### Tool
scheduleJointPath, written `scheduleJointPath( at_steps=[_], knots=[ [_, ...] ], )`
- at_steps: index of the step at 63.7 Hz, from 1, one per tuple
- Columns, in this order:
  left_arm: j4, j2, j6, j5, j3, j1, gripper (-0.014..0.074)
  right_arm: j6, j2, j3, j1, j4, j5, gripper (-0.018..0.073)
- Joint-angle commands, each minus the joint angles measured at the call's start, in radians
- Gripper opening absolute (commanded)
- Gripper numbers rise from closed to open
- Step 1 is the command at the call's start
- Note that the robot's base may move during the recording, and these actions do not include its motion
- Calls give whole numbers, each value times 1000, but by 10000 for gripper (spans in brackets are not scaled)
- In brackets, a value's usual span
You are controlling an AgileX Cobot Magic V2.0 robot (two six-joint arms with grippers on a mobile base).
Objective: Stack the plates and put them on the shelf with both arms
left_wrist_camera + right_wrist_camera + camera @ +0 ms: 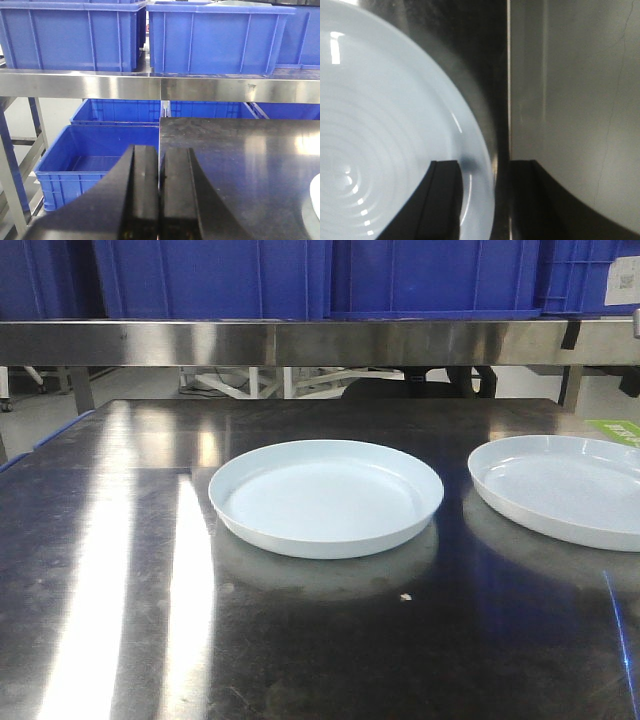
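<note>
- Two glossy white shallow plates with low upturned rims lie apart on the dark desk (120,570): middle plate (326,495) and right plate (560,485).
- The shelf (300,342) rail runs behind them.
- Left tool (160,150): fingers pressed together, empty.
- Right tool (483,167): spread, straddling the right plate's rim.

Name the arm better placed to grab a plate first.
Right. The right gripper is open, its fingers astride the rim of a plate. The left gripper is shut at the tabletop edge, with only a sliver of plate at the border of its view.
</note>
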Motion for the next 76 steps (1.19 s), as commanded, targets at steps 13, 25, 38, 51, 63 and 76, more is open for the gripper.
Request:
scheduleJointPath(
  at_steps=[13,25,38,51,63,76],
  knots=[
    [-3,5,0,-82,-30,1,80,-11,-24,-26,-1,30,-6,352],
    [-3,5,0,-82,-30,1,80,-11,-30,-29,-1,31,-6,266],
    [-3,5,0,-82,-30,1,80,-11,-31,-79,-7,31,31,67],
    [-3,5,0,-82,-30,1,80,-11,-52,-133,-27,38,70,53],
    [-3,5,0,-82,-30,1,80,-11,-103,-149,-58,149,81,53],
    [-3,5,0,-82,-30,1,80,-11,-179,-149,-21,213,95,53]
  ],
)
